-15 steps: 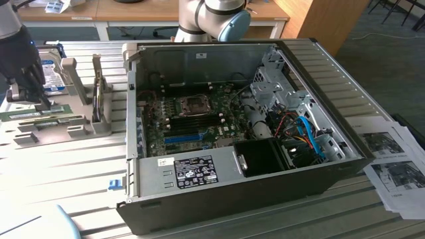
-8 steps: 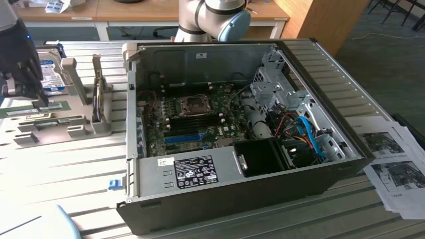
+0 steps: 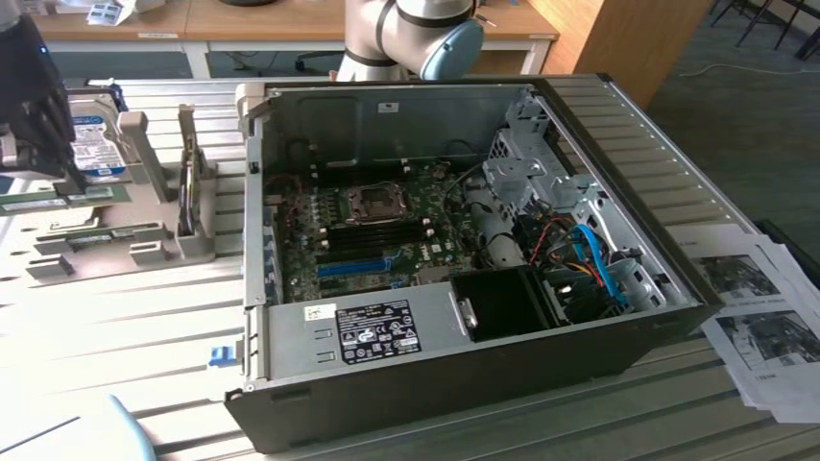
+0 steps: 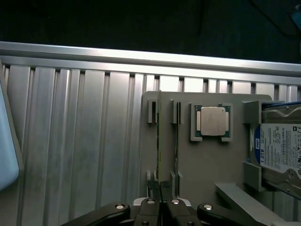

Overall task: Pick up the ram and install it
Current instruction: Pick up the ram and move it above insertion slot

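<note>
**Gripping the ram (image 4: 159, 141) in its holder slot**

The claw (image 4: 159, 189) is closed on the ram, with one dark finger on each side of the thin green stick. The ram stands on edge in a slot of the grey holder (image 4: 207, 165). On the same holder, near the ram, sit a square processor chip (image 4: 213, 121) and a blue-labelled hard drive (image 4: 280, 150). The holder rests on the ribbed metal surface (image 4: 70, 141). The open computer case (image 3: 448, 394) lies well apart, toward the exterior view's right, its motherboard (image 3: 384, 226) exposed.

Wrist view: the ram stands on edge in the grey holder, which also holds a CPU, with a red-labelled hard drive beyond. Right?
No: the wrist view shows the hard drive has a blue label. The ram stands on edge in the holder, which also holds the CPU.
</note>
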Controlling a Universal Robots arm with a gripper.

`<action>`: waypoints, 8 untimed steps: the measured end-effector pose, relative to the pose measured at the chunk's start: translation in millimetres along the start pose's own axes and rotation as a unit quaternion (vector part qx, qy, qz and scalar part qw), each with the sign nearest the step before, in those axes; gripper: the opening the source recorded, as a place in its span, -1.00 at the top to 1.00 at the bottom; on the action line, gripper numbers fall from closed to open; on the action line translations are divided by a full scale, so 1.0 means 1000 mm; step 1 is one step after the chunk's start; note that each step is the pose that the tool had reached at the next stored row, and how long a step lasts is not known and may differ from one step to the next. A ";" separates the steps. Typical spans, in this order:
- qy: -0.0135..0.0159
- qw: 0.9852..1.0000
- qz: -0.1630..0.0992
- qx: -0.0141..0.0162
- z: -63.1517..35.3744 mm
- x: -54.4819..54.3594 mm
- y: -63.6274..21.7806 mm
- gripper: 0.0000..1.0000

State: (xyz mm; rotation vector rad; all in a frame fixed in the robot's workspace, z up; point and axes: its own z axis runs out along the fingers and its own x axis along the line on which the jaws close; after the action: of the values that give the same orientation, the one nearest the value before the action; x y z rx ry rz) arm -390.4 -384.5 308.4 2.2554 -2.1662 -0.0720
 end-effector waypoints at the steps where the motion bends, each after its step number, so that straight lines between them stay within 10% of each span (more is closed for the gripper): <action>1: 0.000 1.000 0.000 0.000 -0.0022 0.000 0.0001 0.78; 8: 0.000 1.000 0.002 0.000 -0.0163 0.000 0.0005 0.78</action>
State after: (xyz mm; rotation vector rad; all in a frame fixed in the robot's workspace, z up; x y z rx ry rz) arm -390.3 -384.5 324.8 2.2521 -2.1697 -0.0721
